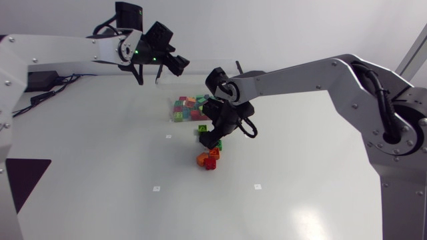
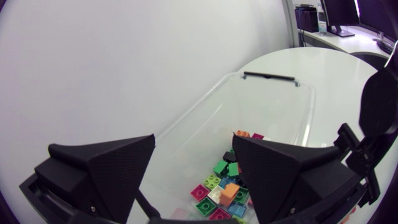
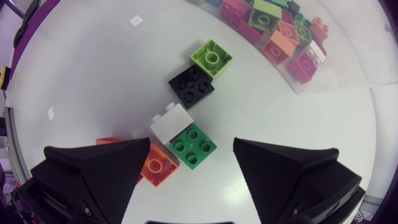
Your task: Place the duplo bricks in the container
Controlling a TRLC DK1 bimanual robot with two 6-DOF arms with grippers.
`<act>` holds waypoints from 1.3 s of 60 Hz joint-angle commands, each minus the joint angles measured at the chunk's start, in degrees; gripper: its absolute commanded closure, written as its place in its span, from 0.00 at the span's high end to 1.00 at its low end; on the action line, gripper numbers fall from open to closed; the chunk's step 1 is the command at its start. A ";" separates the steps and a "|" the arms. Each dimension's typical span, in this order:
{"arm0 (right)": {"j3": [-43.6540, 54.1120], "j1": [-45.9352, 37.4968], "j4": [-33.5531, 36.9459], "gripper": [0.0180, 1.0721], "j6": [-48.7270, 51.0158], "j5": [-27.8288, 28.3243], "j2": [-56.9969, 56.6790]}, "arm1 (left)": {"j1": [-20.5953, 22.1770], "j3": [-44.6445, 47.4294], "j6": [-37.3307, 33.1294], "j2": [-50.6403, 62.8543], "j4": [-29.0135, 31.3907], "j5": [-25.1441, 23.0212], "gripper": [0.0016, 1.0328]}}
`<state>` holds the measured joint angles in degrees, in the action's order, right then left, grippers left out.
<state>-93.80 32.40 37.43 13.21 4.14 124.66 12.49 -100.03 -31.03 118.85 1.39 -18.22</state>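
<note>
A clear plastic container (image 1: 175,115) (image 2: 273,99) holds several coloured duplo bricks (image 1: 190,107) (image 2: 225,186). My left gripper (image 1: 150,77) (image 2: 193,146) hangs open above the container's far end, nothing between its fingers. Loose bricks lie on the table in front of the container: lime green (image 3: 211,57), black (image 3: 191,84), white (image 3: 171,121), green (image 3: 193,146), orange (image 3: 158,165) (image 1: 202,159) and red (image 1: 211,163). My right gripper (image 1: 211,139) (image 3: 191,149) is open just above this cluster, with the green and white bricks between its spread fingers, which touch neither.
The container's brick-filled corner (image 3: 280,31) lies just ahead of the right gripper. Small white markers (image 1: 156,189) (image 1: 257,186) dot the white table (image 1: 100,167). A dark patch (image 1: 27,177) sits at the front left edge.
</note>
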 commanded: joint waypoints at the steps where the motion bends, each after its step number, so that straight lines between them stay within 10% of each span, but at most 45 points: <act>1: -1.65 -0.32 -0.25 0.92 -1.61 -0.89 0.32 | 0.25 3.96 1.06 -8.10 -0.42 -1.12 0.95; 53: 6.52 1.79 0.28 0.87 -2.31 -1.24 -1.35 | -2.91 33.50 -1.41 -31.75 -2.35 -6.57 0.95; 78: 6.17 1.87 -0.69 0.30 -0.03 0.87 -1.00 | -3.26 40.00 -5.71 -35.61 -1.21 -6.48 0.95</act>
<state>-89.01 34.04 37.10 12.23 4.67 124.09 9.39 -62.22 -34.79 85.08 0.14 -24.01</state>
